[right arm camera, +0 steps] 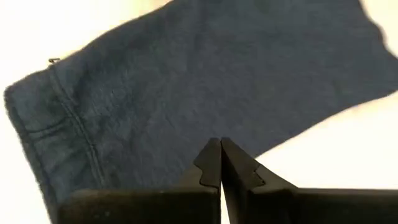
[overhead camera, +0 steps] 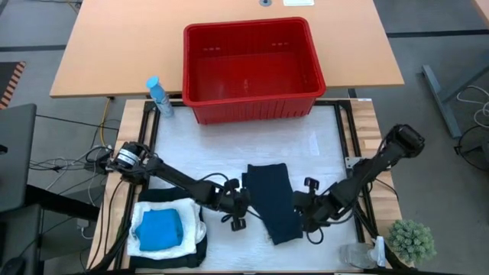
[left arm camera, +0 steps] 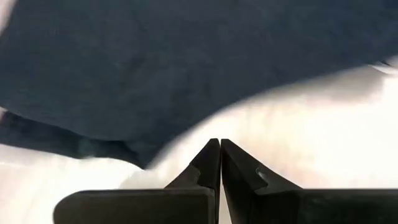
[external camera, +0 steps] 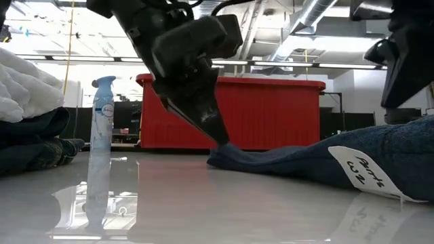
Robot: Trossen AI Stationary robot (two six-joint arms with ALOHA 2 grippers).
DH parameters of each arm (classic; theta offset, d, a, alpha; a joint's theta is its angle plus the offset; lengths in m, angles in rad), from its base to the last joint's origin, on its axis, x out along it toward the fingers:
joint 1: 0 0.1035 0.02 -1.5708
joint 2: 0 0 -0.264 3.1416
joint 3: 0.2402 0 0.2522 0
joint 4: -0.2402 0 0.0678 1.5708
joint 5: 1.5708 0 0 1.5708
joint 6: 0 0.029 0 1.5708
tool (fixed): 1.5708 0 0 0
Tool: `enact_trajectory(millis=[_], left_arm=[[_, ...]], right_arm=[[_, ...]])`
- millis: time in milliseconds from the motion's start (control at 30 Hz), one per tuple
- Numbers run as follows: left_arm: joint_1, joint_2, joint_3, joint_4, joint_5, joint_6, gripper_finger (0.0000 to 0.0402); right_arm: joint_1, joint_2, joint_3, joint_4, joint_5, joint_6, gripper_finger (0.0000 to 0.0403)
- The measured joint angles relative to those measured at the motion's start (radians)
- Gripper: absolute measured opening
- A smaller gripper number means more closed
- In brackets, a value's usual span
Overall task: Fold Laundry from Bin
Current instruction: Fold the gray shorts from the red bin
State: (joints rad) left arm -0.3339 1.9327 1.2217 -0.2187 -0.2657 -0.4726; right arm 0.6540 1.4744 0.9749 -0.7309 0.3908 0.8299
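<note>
Two grippers flank one folded dark navy garment (overhead camera: 273, 202) lying on the white table surface (overhead camera: 229, 153) toward its near edge, a little right of the middle. The garment's long axis runs from far to near, leaning slightly rightward at its near end. The left gripper (overhead camera: 238, 206) sits at its left edge, jaws pressed together and grasping nothing; the right gripper (overhead camera: 303, 208) sits at its right edge, likewise clenched on nothing. At the near left corner rests a stack: bright blue cloth (overhead camera: 160, 228) on a white crinkled piece (overhead camera: 191, 218), over dark garments (overhead camera: 172, 257). The red bin (overhead camera: 250, 69) stands empty at the far edge.
</note>
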Motion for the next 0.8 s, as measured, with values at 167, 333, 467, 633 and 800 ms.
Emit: enact_trajectory(millis=[167,333,467,633,800], left_arm=[[0.018,0.022,-0.001,0.002,-0.061,0.036,0.0],[0.074,0.075,-0.003,0.01,-0.032,0.085,0.0],[0.127,0.079,-0.022,-0.018,-0.064,0.171,0.0],[0.22,0.079,-0.032,-0.025,-0.095,0.336,0.0],[0.285,0.07,-0.022,-0.056,-0.084,0.439,0.0]], right_arm=[[0.022,0.072,0.0,0.069,-0.001,0.0,0.0024],[0.036,0.096,0.0,0.106,-0.007,0.006,0.003],[0.036,0.085,0.001,0.123,0.004,0.011,0.0032],[0.024,0.074,0.015,0.124,0.026,-0.07,0.0028],[0.01,0.074,0.036,0.108,0.029,-0.256,0.0033]])
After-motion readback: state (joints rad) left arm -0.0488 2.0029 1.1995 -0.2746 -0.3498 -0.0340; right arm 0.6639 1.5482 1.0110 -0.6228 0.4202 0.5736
